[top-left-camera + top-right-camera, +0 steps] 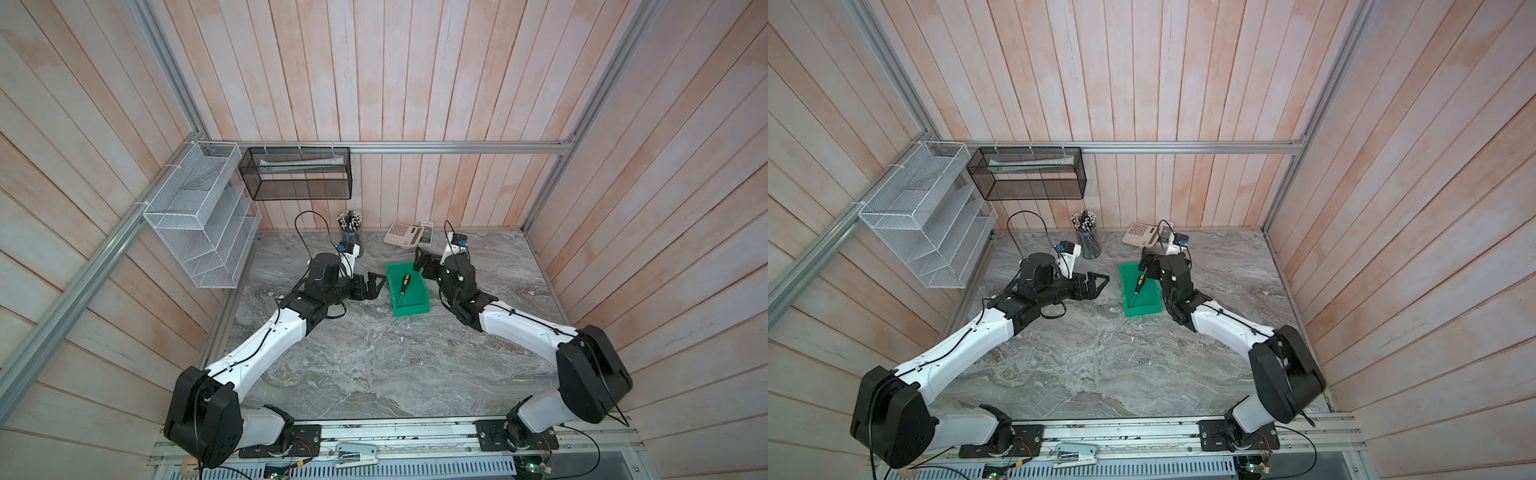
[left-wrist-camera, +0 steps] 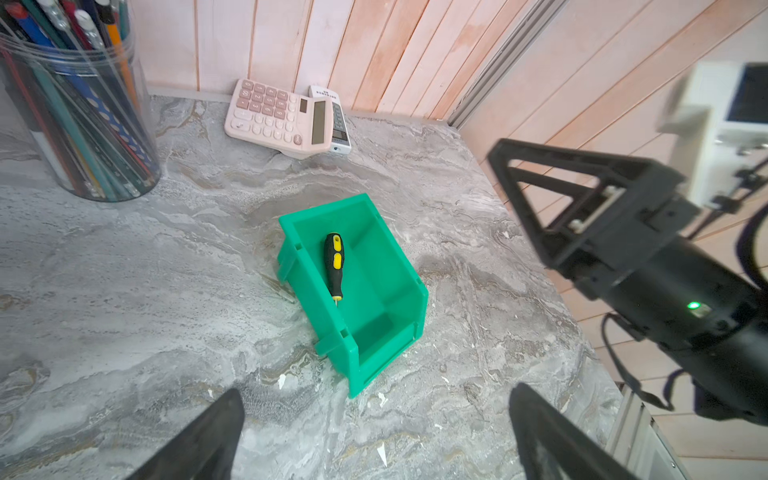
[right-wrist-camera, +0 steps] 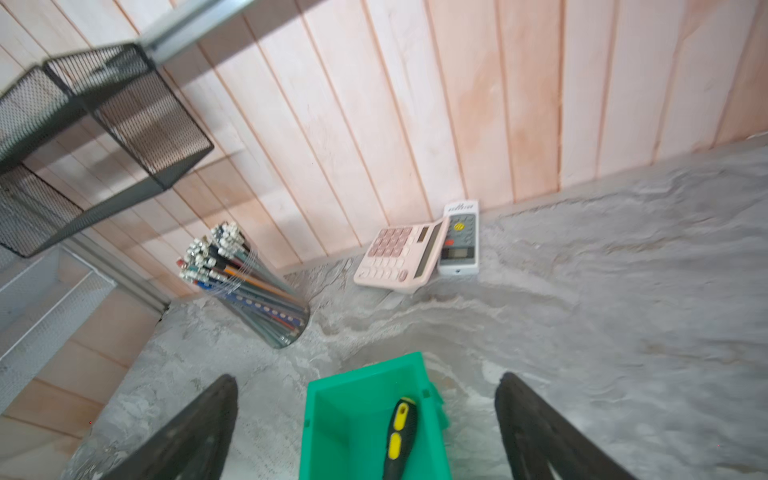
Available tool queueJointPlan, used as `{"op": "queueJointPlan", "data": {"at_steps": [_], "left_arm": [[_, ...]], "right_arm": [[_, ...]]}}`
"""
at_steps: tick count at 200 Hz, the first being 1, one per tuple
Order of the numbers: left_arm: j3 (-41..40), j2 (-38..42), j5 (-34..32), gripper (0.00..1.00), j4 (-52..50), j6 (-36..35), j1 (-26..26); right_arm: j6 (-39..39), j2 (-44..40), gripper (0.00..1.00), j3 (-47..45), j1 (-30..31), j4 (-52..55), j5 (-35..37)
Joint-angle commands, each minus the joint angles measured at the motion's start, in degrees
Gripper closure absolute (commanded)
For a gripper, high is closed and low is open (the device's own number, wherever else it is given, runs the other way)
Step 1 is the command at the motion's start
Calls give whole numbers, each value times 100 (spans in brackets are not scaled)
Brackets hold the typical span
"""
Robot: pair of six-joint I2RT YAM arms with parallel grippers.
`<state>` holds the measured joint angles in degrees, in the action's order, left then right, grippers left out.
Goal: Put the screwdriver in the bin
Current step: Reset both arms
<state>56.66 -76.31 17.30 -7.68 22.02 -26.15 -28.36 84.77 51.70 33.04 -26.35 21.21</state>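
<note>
The screwdriver [image 1: 403, 287] [image 1: 1137, 286], black and yellow at the handle, lies loose inside the green bin [image 1: 417, 297] [image 1: 1149, 298] with its handle toward the back wall. The left wrist view shows the screwdriver [image 2: 334, 266] resting along one inner wall of the bin [image 2: 386, 286]. My right gripper [image 1: 422, 262] [image 3: 365, 376] hovers open over the bin's far end, holding nothing; under it are the screwdriver's handle [image 3: 400, 430] and the bin [image 3: 345, 424]. My left gripper [image 1: 379, 286] [image 2: 376, 390] stands open just left of the bin, apart from it.
A clear cup of pencils [image 1: 351, 232] stands behind the left gripper. A pink calculator [image 1: 401, 237] and a white remote [image 1: 427, 233] lie by the back wall. A black mesh basket [image 1: 299, 174] and a white wire rack [image 1: 199, 216] hang on the walls.
</note>
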Motion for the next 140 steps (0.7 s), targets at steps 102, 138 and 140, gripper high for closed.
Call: {"op": "queueJointPlan", "data": {"at_steps": [102, 138, 140], "left_arm": [[-278, 546, -3632, 0, 81, 140, 378], [-1506, 1342, -5471, 0, 1068, 9, 1293], [-1621, 1381, -5561, 0, 1153, -32, 1338]], "right_arm": [[2537, -807, 2, -3017, -1414, -2962, 3267], [2687, -509, 2, -3160, -1396, -3374, 3519], [2695, -485, 2, -3154, -1392, -3385, 3556]]}}
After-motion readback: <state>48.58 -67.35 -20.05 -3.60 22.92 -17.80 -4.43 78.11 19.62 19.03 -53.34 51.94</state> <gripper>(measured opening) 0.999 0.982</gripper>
